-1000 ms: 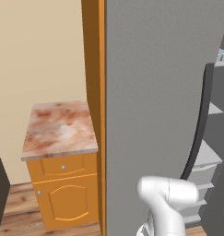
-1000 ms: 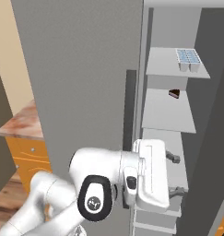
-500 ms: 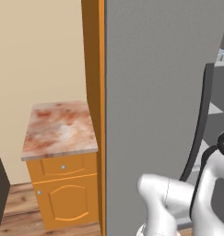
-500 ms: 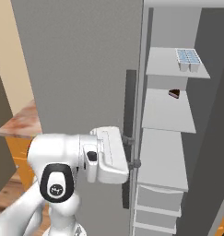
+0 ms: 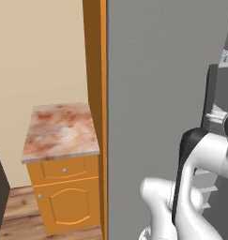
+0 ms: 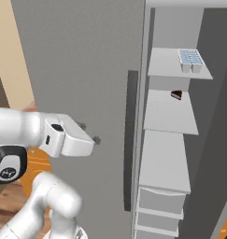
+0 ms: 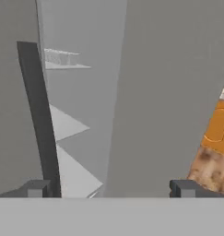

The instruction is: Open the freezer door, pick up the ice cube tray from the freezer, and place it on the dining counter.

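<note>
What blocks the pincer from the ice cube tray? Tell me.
Nothing visible. The ice cube tray sits on the top shelf of the opened freezer; the pincer hangs lower left, before the wide grey door.

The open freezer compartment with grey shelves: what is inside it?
On the top grey shelf sits the pale blue-white ice cube tray. A small dark item lies on the shelf below; what it is cannot be told. The drawers' contents are hidden.

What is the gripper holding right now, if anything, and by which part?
Nothing. The gripper is open, its fingertips spread wide with only empty space between them. The ice cube tray sits on the top freezer shelf, untouched.
</note>
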Robot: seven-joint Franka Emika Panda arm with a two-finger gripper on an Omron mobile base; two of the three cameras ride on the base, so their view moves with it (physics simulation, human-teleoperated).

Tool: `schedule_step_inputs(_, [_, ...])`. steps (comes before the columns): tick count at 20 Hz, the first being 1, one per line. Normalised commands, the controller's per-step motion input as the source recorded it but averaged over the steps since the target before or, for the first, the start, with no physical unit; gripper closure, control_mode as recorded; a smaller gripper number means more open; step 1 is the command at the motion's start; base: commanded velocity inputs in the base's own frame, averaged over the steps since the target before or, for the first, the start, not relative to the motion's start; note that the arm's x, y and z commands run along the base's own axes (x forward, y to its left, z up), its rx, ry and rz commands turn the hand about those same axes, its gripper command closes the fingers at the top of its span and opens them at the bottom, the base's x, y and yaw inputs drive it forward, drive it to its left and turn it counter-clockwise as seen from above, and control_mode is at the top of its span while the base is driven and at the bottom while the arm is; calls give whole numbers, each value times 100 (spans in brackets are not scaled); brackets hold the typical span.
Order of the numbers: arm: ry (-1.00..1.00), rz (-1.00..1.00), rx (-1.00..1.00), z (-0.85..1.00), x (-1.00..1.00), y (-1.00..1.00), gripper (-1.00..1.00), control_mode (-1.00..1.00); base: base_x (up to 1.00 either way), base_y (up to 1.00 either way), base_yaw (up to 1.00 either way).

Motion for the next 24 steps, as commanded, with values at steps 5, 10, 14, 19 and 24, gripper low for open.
schedule_step_inputs(5, [13, 38, 21, 3, -6, 100, -100, -100, 0, 0, 0])
schedule_step_inputs(10, [9, 37, 22, 0, -1, 90, -100, -100, 0, 0, 0])
schedule_step_inputs(14, [1, 25, 24, 0, -1, 58, -100, -100, 0, 0, 0])
schedule_step_inputs(19, [0, 12, 13, -1, -2, 0, -100, -100, 0, 0, 0])
schedule_step_inputs(24, [0, 6, 2, 0, 0, -18, -100, -100, 0, 0, 0])
